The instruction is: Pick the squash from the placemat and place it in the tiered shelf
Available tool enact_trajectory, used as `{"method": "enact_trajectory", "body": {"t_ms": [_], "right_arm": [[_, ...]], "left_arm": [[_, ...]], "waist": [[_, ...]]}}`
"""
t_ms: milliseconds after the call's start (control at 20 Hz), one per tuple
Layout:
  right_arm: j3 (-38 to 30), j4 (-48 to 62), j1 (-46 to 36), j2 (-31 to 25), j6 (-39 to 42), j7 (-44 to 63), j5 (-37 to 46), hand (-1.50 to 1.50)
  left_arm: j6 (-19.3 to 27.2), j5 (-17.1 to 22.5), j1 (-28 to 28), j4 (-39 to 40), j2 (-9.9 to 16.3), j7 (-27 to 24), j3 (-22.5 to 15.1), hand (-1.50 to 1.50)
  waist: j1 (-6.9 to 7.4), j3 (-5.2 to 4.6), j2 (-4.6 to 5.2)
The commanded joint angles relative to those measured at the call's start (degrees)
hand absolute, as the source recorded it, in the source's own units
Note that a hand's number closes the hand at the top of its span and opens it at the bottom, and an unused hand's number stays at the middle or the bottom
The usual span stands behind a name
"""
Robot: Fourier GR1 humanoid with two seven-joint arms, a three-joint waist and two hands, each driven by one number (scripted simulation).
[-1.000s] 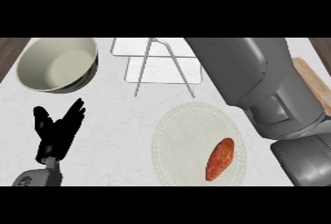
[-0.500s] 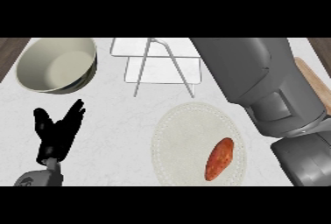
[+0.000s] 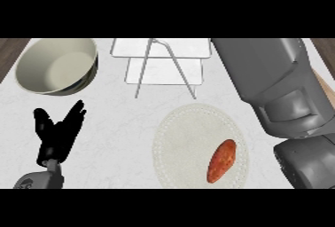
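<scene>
No brand, label or writing can be read on anything here. The surface is a pale, marbled counter [image 3: 118, 133] filling most of the frame, with a strip of dark wood showing past its edge in the upper left and upper right corners.

The squash [image 3: 222, 160], orange-red and elongated, lies on the round cream placemat [image 3: 189, 133] in the lower right of centre, towards the mat's lower right part, tilted with its upper end to the right. At the top centre stands the tiered shelf [image 3: 161, 62], white plates on a thin metal frame, well apart from the squash. In the upper left corner sits a large pale bowl [image 3: 57, 65] with a dark outer rim.

The left hand [image 3: 59, 135] shows in the lower left, black, fingers straight and spread upward, holding nothing, resting above the counter to the left of the placemat. The right forearm [image 3: 274, 88], a bulky grey shape, fills the right side from top to bottom and stays clear of the placemat's right edge; the right hand itself does not show.
</scene>
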Motion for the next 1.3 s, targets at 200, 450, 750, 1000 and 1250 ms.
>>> {"method": "enact_trajectory", "body": {"t_ms": [200, 450, 750, 1000, 1250], "right_arm": [[-5.94, -3.74, 0.07, -1.87, -8.63, -0.1, -4.16, -1.5], [-3.15, -4.84, 1.3, -6.45, -12.22, 5.07, 1.71, -1.5], [-6.38, -12.4, 6.5, -11.42, -14.39, 8.34, -0.25, -1.5], [-7.58, -26.18, 15.26, -15.55, -4.94, 11.46, -5.64, -1.5], [-10.25, -34.78, 21.58, -21.92, 4.18, 10.87, -12.13, -1.5]], "left_arm": [[-2.02, 1.59, 3.8, -3.35, 0.9, 1.8, 0.37, 0.0], [0.11, -0.79, 1.48, 2.3, -0.34, -1.04, 0.43, 0.0], [-0.58, 1.04, 3.33, -1.01, -0.35, 1.49, 0.98, 0.0], [-1.29, 1.05, 4.32, 2.02, 1.19, -1.97, 3.31, 0.0], [-1.92, 1.26, 2.97, -1.56, 1.5, 2.83, 1.88, 0.0]], "waist": [[0.07, -0.27, -0.22], [-1.41, -0.32, -0.32], [-1.86, -0.24, -0.66], [-3.18, -0.24, -0.98], [-2.18, -0.23, -0.59]]}}
